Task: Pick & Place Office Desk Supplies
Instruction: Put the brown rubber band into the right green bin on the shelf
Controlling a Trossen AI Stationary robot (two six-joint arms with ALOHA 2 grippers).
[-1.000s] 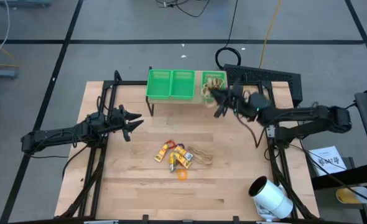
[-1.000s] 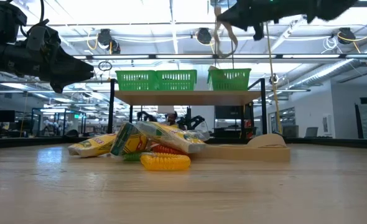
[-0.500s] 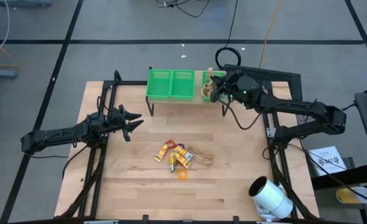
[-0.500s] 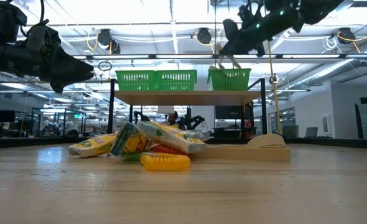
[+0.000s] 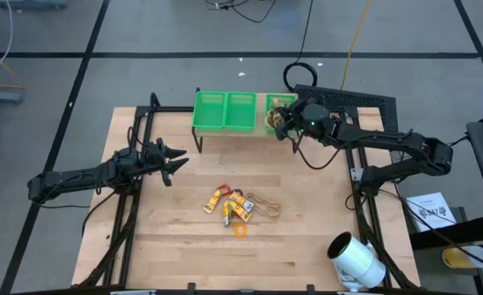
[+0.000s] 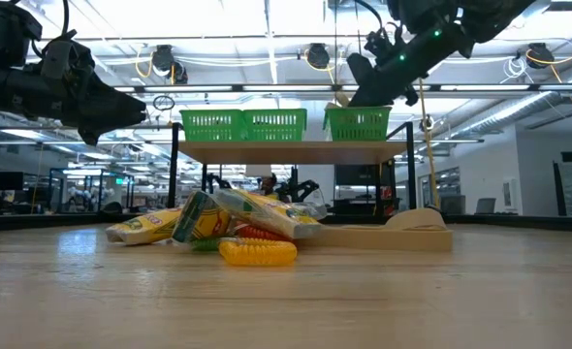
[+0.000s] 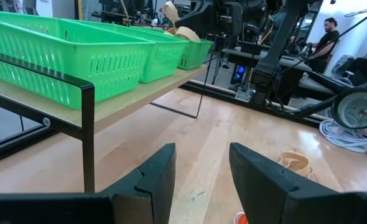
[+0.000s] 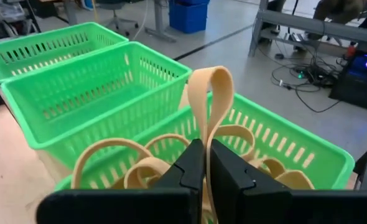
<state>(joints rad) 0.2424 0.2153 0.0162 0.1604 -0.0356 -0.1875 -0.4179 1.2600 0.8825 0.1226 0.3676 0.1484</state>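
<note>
The wooden table (image 5: 184, 254) carries a raised shelf (image 6: 286, 151) along its far edge, and on that shelf three green baskets sit in a row: the left basket (image 5: 209, 111), the middle basket (image 5: 241, 111) and the right basket (image 5: 276, 105). At the near right corner of the table lies a large white cylinder (image 5: 354, 261) on its side.

The right arm reaches in from the right toward the far edge, and the right gripper (image 5: 287, 120) hangs over the right basket. Its fingers are clenched on a tan rubber band (image 8: 209, 99), whose loop stands up above the fingertips. More tan rubber bands (image 8: 140, 163) already lie inside that basket, under the gripper.

The left arm waits over the left side of the table, and the left gripper (image 5: 174, 158) is up off the wood with its fingers parted and nothing between them.

Around the middle of the table sits a small pile of supplies: yellow packets (image 5: 225, 200), a rubber-band loop (image 5: 264, 202) just to their right, and an orange ring (image 5: 240, 230) on the near side.
</note>
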